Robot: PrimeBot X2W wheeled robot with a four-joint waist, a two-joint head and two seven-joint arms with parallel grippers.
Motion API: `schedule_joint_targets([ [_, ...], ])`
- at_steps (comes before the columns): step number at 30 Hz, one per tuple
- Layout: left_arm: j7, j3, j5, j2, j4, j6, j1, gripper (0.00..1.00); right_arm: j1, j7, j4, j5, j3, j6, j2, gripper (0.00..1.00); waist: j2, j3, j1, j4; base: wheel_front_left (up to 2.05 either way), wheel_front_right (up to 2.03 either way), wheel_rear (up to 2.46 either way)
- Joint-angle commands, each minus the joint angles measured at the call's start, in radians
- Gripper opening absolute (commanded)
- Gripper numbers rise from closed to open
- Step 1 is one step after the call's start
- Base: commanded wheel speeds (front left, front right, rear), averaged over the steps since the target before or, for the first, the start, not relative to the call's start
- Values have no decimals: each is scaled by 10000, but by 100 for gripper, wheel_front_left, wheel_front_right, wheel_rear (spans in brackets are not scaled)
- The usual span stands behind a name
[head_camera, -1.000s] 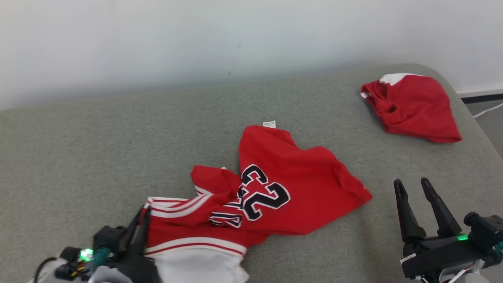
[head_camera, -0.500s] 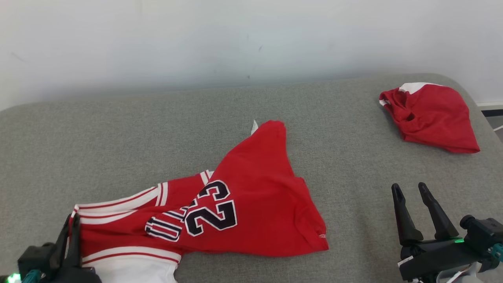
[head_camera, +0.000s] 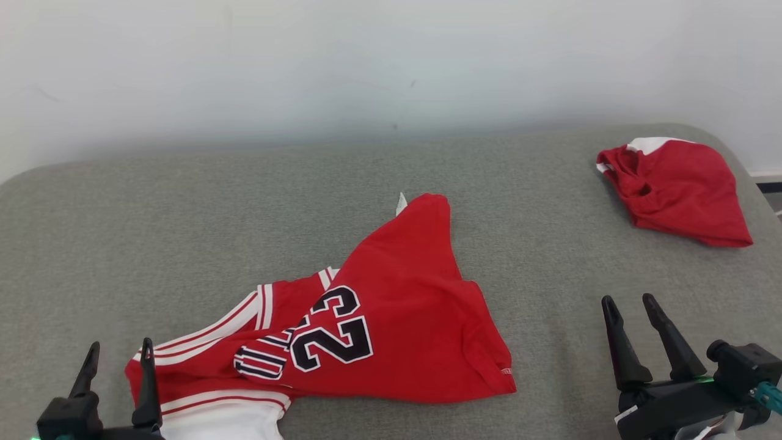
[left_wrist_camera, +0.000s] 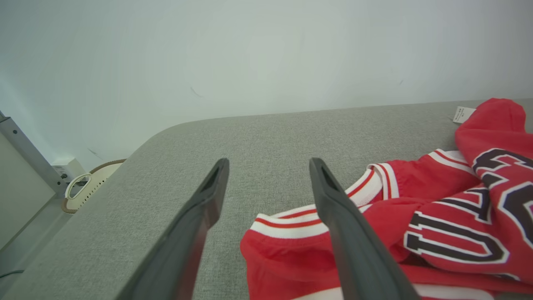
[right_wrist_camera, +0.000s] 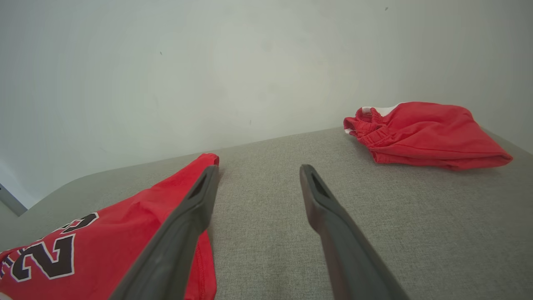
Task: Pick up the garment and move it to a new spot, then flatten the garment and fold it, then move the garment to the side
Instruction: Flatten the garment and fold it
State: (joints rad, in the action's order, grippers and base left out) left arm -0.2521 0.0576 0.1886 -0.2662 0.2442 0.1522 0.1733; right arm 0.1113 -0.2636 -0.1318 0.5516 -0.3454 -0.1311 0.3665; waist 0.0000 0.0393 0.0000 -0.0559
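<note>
While the left tool and right tool stand released and empty, the jersey lies crumpled on the padded surface, near the left one. Pinching several layers together could keep it twisted.

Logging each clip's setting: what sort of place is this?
Probably an indoor lab or test room: a grey upholstered surface against a bare white wall, with a red 23 jersey and red shorts on it.

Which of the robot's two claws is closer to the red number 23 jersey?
Left. The left gripper sits at the striped edge of the jersey, one finger crossing it in the wrist view; the right gripper stands apart, off to its right.
</note>
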Motion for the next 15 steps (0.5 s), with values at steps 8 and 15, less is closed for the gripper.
schedule_joint_targets([
  [8, -140, -198, -308, 549, -1476, 206, -735, 100, 83, 47, -381, 313, -502, 8, 160, 100, 0, -152, 0, 599, 0, 0, 0],
  [15, -144, -91, -631, 1283, -2332, 59, -1275, 100, 556, 416, -936, 495, -1193, 8, 68, 100, 0, -132, 0, 947, 0, 0, 0],
])
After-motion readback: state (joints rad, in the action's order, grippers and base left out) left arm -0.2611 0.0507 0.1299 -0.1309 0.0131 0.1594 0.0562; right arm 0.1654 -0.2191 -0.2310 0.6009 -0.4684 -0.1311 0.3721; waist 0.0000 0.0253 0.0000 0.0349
